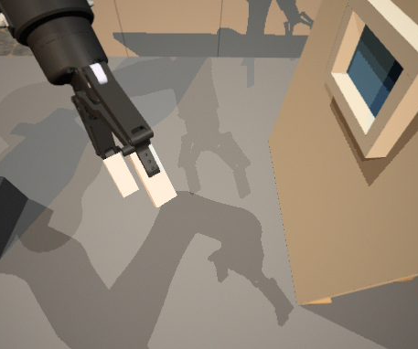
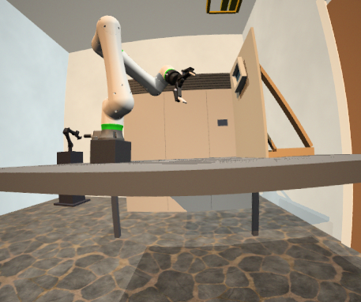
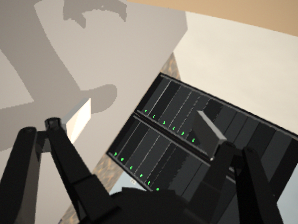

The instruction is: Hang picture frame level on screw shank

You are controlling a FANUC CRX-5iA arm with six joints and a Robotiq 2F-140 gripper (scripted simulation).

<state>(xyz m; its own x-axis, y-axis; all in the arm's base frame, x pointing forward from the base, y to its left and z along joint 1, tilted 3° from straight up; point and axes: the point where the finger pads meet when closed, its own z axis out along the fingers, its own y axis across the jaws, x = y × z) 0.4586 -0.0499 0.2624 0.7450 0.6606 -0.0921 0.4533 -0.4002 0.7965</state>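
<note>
The picture frame (image 1: pixel 391 102) (image 2: pixel 243 75), pale with a dark blue opening, is up against the front of the upright tan board (image 1: pixel 342 228) (image 2: pixel 252 118), at the right of the top and exterior views. Its shadow falls on the board below it. The screw is hidden, so I cannot tell whether the frame is seated on the shank or on the head. The oblique views do not show for sure whether it is level. My gripper (image 1: pixel 148 196) (image 2: pixel 187 88) (image 3: pixel 143 113) is wide open and empty, well to the left of the frame and apart from it.
The board stands on the grey table (image 1: pixel 232 297) (image 2: pixel 177 179), with a slanted wooden brace (image 2: pixel 287 107) behind it. The arm's dark pedestal (image 1: pixel 4 215) (image 2: pixel 110 151) is at the left. A dark rack with green lights (image 3: pixel 175 110) shows beyond the fingers in the wrist view.
</note>
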